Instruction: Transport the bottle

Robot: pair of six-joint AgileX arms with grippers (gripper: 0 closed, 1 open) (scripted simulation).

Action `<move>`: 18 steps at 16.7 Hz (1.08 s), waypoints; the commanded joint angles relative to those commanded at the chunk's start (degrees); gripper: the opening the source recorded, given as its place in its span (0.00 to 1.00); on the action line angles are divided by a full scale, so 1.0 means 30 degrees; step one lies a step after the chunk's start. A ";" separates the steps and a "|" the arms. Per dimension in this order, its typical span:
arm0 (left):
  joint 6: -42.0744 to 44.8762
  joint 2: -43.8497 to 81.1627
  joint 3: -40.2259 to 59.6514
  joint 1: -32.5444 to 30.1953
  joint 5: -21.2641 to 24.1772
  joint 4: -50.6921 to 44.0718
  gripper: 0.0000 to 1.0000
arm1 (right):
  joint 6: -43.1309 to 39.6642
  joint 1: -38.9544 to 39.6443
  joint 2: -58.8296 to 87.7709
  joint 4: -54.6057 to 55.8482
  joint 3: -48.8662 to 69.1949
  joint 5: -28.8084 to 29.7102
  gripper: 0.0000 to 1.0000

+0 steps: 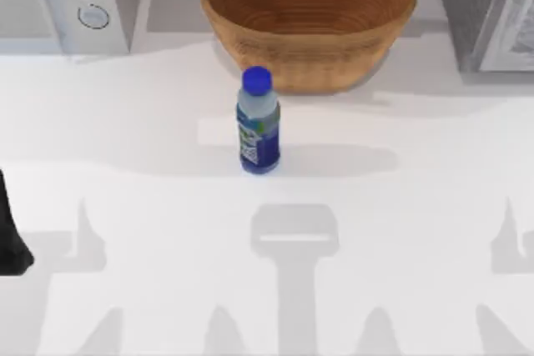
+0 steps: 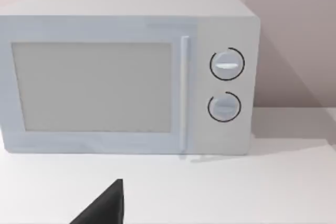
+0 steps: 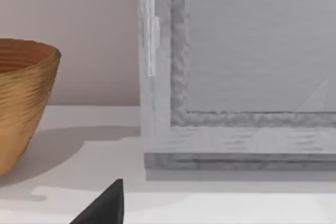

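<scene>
The bottle (image 1: pixel 258 122) stands upright near the middle of the white table, clear plastic with a blue cap and a blue-green-white label. It is just in front of the wicker bowl (image 1: pixel 309 18) and nothing holds it. My left arm (image 1: pixel 10 235) sits at the table's far left edge, well away from the bottle. A black part of my left gripper (image 2: pixel 105 211) pokes into the left wrist view, facing the microwave. A black part of my right gripper (image 3: pixel 105 208) pokes into the right wrist view, between the bowl (image 3: pixel 21 103) and a grey cabinet.
A white microwave (image 1: pixel 67 2) with two dials stands at the back left, also in the left wrist view (image 2: pixel 126 72). A grey cabinet (image 1: pixel 488 10) stands at the back right, close in the right wrist view (image 3: pixel 241 72). Bare white tabletop (image 1: pixel 400 231) lies in front of the bottle.
</scene>
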 joint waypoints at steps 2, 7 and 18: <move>0.0000 0.0000 0.0000 0.0000 0.0000 0.0000 1.00 | 0.0000 0.0000 0.0000 0.0000 0.0000 0.0000 1.00; 0.0000 0.0000 0.0000 0.0000 0.0000 0.0000 1.00 | 0.0188 0.0776 0.2778 0.2249 0.0905 -0.0217 1.00; 0.0000 0.0000 0.0000 0.0000 0.0000 0.0000 1.00 | 0.0301 0.5339 2.1454 1.5223 0.5109 -0.1213 1.00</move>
